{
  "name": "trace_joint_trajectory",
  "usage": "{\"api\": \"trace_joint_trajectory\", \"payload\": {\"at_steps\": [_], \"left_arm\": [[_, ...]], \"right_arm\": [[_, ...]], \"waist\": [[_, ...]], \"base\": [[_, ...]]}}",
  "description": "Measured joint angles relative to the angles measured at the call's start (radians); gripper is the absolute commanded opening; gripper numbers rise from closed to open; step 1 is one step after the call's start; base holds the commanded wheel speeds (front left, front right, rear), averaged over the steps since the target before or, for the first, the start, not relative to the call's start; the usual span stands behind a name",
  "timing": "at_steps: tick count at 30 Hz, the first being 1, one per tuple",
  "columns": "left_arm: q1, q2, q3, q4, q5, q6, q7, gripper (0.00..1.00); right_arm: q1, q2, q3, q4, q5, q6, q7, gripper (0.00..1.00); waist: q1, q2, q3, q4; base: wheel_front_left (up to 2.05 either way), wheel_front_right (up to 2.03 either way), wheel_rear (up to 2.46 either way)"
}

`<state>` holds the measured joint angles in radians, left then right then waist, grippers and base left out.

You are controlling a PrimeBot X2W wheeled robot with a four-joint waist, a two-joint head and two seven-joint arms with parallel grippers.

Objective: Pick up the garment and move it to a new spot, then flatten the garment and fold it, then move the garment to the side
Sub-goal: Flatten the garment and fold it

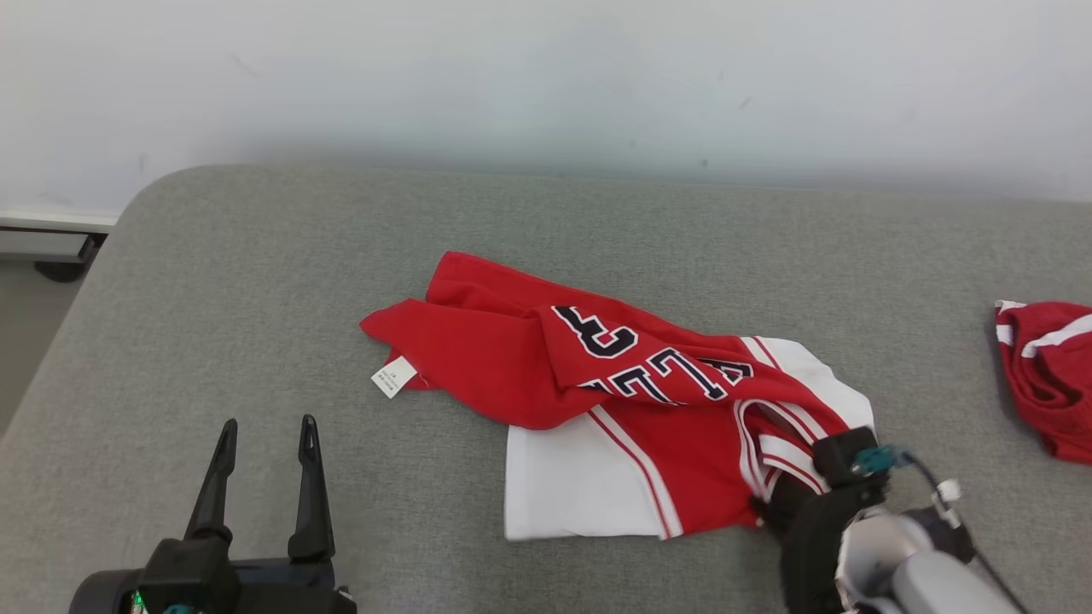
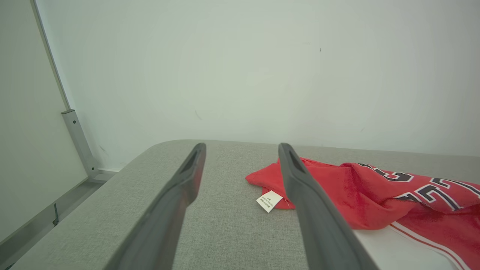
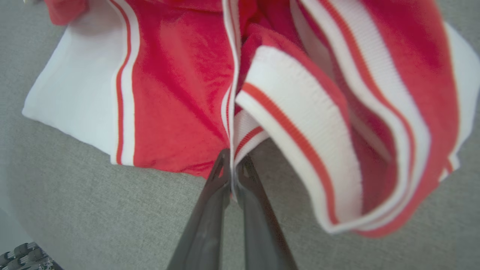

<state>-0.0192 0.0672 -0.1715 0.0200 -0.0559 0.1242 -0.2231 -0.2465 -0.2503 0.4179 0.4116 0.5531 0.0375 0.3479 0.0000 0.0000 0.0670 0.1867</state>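
The garment (image 1: 614, 401) is a red and white jersey with dark letters, crumpled in the middle of the grey table (image 1: 256, 281); its white label (image 1: 393, 376) sticks out at the left. My right gripper (image 1: 772, 503) is at the jersey's near right corner, hidden under its own wrist in the head view. In the right wrist view that gripper (image 3: 233, 165) is shut on the striped white hem of the garment (image 3: 176, 93). My left gripper (image 1: 266, 439) stands open at the lower left, apart from the cloth, and the garment (image 2: 375, 195) lies to the right of its fingers (image 2: 296, 176).
A second red and white cloth (image 1: 1049, 375) lies at the table's right edge. A pale wall (image 1: 546, 77) runs behind the table. The table's left edge drops to the floor by a metal frame (image 2: 78, 142).
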Motion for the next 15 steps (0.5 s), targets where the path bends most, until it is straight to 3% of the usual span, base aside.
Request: {"api": "trace_joint_trajectory", "payload": {"at_steps": [12,15], "left_arm": [[-0.002,-0.006,-0.016,-0.035,0.025,0.0,0.041,1.0],[-0.005,-0.006,-0.036,-0.033,0.025,0.0,0.053,1.0]], "right_arm": [[-0.15,-0.241,-0.099,-0.022,-0.003,0.052,0.032,0.0],[-0.198,-0.261,-0.096,0.016,-0.003,0.061,0.053,0.0]], "waist": [[0.0,0.0001,-0.014,-0.042],[0.0001,0.0,-0.017,-0.039]], "base": [[0.0,0.0,0.0],[0.0,0.0,0.0]]}}
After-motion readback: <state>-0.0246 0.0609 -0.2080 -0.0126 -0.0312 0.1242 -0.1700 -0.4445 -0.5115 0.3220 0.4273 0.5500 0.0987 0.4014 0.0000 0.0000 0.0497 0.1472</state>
